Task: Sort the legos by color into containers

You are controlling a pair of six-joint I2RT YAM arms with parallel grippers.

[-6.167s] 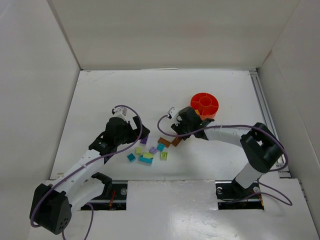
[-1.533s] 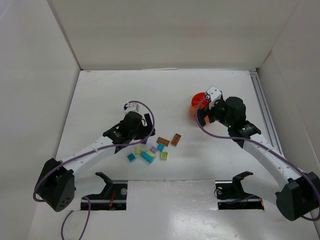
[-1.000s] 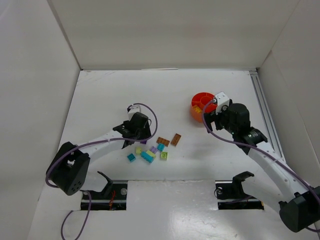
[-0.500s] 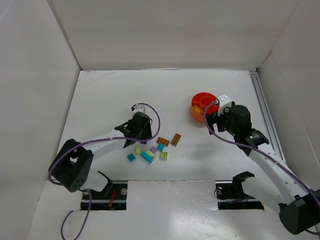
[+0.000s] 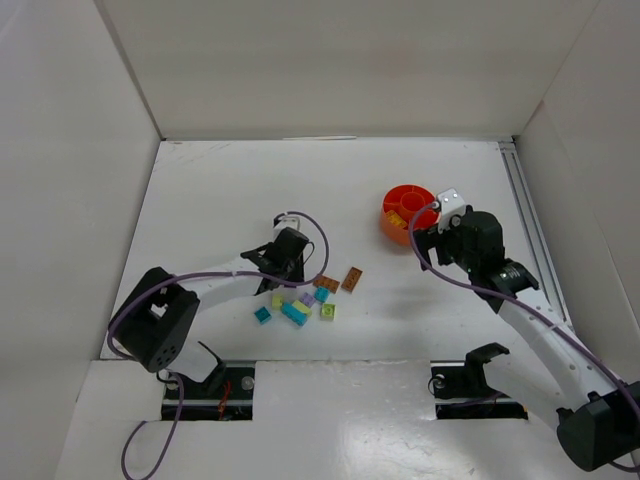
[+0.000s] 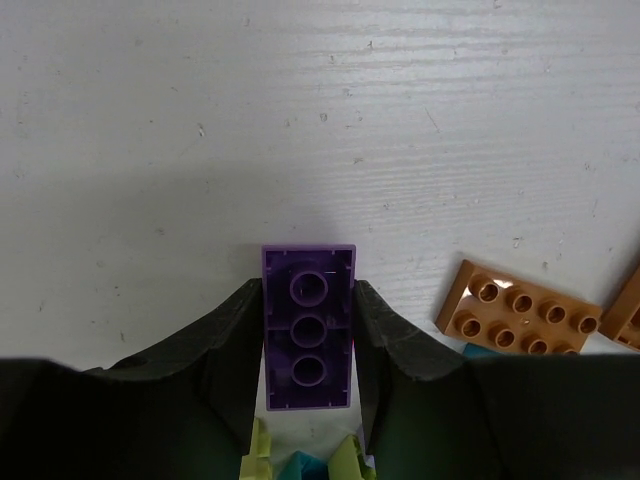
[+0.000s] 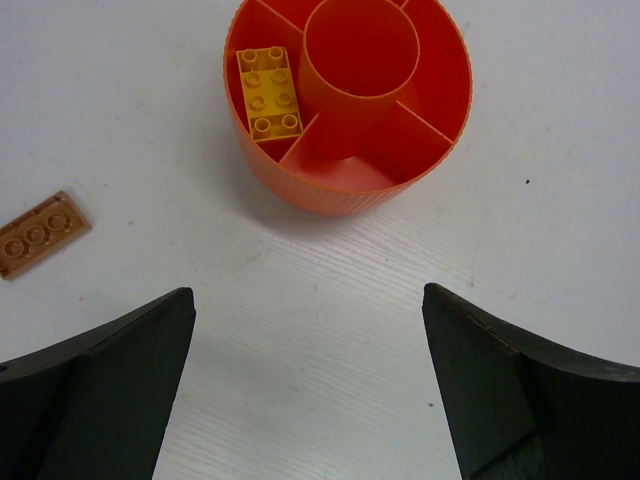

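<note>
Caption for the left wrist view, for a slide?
Left gripper clamps a purple lego by its long sides; a brown lego lies on the table nearby.

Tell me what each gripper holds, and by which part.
The left gripper clamps the purple brick by its two long sides. The right gripper is open, holding nothing.

The white worktop (image 5: 230,190) carries a round orange bowl (image 5: 393,230) right of centre, towards the right edge. Left of it, closer to the near edge, lie the loose legos: two brown plates (image 5: 352,278) side by side, a purple brick (image 6: 308,340) lying flat, and a tight cluster of teal bricks (image 5: 293,314), a lime brick (image 5: 327,312) and a pale yellow-green brick (image 5: 277,299).
</note>
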